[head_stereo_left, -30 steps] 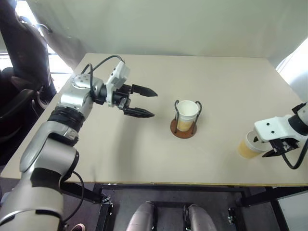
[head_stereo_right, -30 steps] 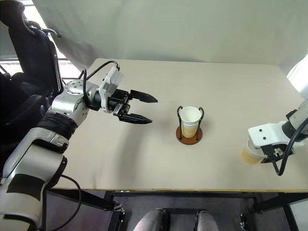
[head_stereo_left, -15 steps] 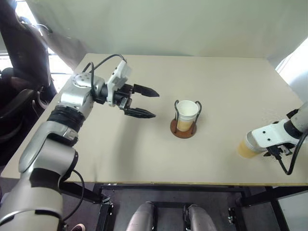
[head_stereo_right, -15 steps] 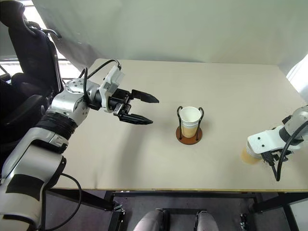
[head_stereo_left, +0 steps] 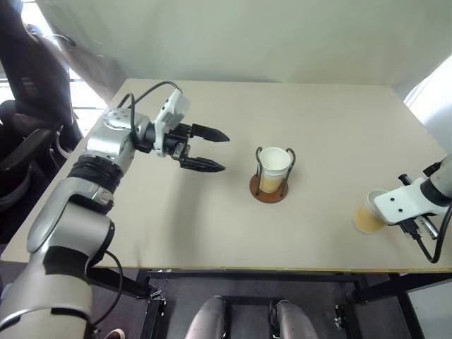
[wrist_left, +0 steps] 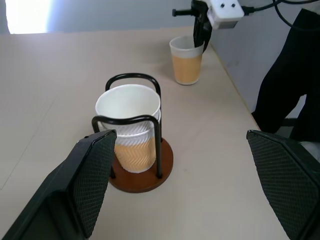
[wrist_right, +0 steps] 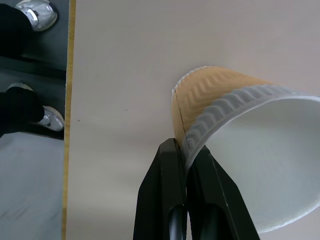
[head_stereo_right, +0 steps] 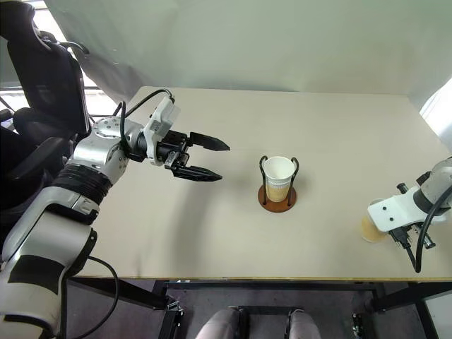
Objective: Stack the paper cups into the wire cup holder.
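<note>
Since the right fingers [wrist_right: 186, 150] are only pinching the thin rim of the loose cup [wrist_right: 235, 125] in the right wrist view, I'd guess the paper could crumple or slip out once it's lifted. From the left wrist view, the left fingers [wrist_left: 95, 175] are spread wide and empty, aimed roughly level at the holder [wrist_left: 140, 170], which already has a cup [wrist_left: 129, 127] in it. In the head views the right arm reaches down at the table's [head_stereo_left: 212, 226] near right corner, well apart from the holder mid-table.
</note>
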